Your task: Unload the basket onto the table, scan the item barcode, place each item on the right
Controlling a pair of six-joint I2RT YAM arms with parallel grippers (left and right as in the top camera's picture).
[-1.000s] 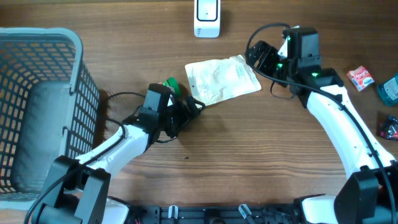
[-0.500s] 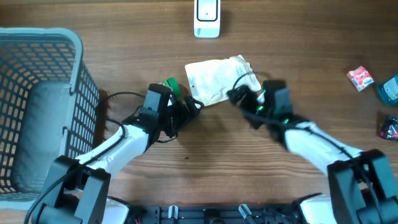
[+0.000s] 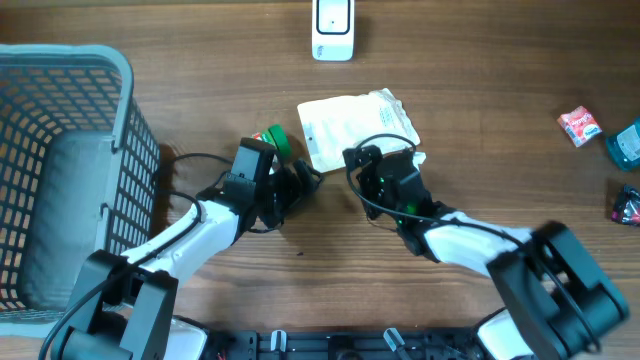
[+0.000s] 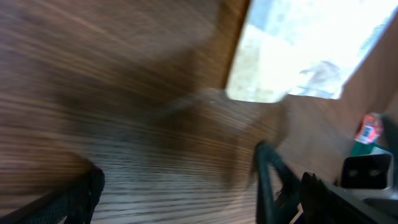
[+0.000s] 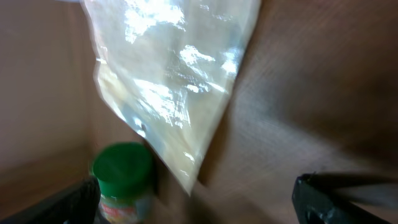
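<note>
A white plastic pouch (image 3: 345, 125) lies flat at the table's middle back, and it shows glossy in the right wrist view (image 5: 174, 81) and blurred in the left wrist view (image 4: 298, 50). A green-lidded jar (image 3: 272, 137) lies on its side just left of it (image 5: 124, 177). The white scanner (image 3: 332, 25) sits at the back edge. My left gripper (image 3: 310, 178) is open and empty, low over the wood near the pouch's front-left corner (image 4: 180, 186). My right gripper (image 3: 358, 165) is open and empty at the pouch's near edge (image 5: 196, 199). No barcode shows.
A grey plastic basket (image 3: 120, 120) fills the left side. A red packet (image 3: 578, 125), a teal item (image 3: 625, 145) and a dark item (image 3: 625, 205) lie at the far right. The two grippers are close together in front of the pouch.
The right arm has swung from the back right of the table down and left to the pouch's near edge. The left arm has hardly moved. Both grippers stayed open.
</note>
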